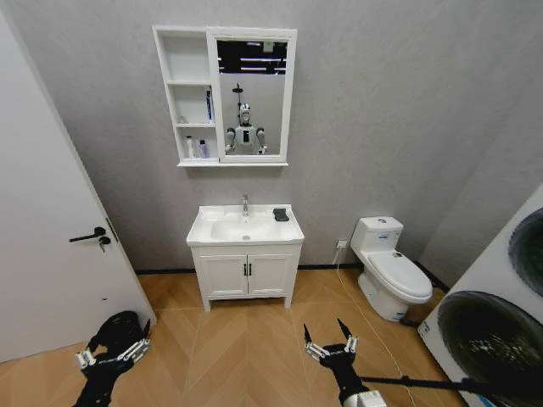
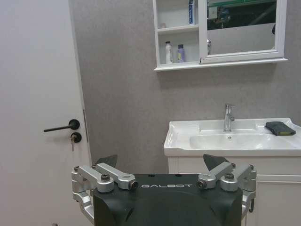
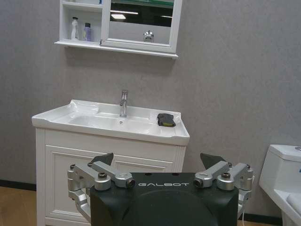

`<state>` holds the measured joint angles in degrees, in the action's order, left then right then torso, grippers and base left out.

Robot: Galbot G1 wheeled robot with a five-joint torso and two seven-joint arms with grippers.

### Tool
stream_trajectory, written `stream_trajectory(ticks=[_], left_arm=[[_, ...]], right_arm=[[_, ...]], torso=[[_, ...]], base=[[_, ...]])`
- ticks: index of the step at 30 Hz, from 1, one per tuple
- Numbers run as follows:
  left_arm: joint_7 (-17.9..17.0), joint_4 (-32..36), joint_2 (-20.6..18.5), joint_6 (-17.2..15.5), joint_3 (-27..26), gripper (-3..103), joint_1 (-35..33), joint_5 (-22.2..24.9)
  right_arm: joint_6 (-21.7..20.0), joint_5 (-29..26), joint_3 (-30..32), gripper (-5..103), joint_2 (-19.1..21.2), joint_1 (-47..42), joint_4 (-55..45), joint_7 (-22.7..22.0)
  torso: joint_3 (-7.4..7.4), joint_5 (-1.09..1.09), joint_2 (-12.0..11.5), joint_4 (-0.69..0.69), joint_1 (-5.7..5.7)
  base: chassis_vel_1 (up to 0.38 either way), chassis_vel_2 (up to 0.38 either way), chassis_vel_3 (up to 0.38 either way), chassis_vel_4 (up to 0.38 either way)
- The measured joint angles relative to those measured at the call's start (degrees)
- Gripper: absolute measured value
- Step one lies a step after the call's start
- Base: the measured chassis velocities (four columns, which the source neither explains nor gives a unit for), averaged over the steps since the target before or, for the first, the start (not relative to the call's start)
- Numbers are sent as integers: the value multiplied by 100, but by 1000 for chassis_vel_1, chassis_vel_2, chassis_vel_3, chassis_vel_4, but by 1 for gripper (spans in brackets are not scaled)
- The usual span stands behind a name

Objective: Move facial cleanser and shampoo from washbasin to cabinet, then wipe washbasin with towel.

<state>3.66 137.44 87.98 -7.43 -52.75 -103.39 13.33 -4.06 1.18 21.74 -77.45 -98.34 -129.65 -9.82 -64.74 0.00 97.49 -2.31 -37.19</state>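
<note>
Both bottles point(image 1: 197, 148) stand shelved in the cabinet point(image 1: 188, 93); towel point(image 1: 281, 214) rests on washbasin point(image 1: 244, 227) for wiping; left gripper point(image 1: 113, 349) and right gripper point(image 1: 329, 342) spread, empty.

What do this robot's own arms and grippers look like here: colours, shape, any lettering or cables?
Both arms are white and silver-grey. The left gripper and right gripper each have a black body with silver metal linkages fixed by dark bolts, ending in two black pointed fingertips. Each wrist view shows "GALBOT" in pale letters on the body. A thin black cable runs rightwards from the right arm's wrist.
</note>
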Motion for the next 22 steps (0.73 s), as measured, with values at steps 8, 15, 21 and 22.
stream_trajectory(ticks=[8,15,21,22], left_arm=[[0,0,0,0,0,100,0,0],[0,0,0,0,0,100,0,0],[0,0,0,0,0,100,0,0],[0,0,0,0,0,100,0,0]], right_arm=[[171,-102,65,100,26,-80,-38,55],[210,-355,239,100,72,-18,-41,-98],[197,-508,326,100,96,97,-211,-173],[83,-536,376,100,97,318,-250,-184]], torso=[[0,0,0,-1,0],[0,0,0,0,0],[0,0,0,-3,1],[0,0,1,0,1]], base=[[0,0,0,0],[0,0,0,0],[0,0,0,0],[0,0,0,0]])
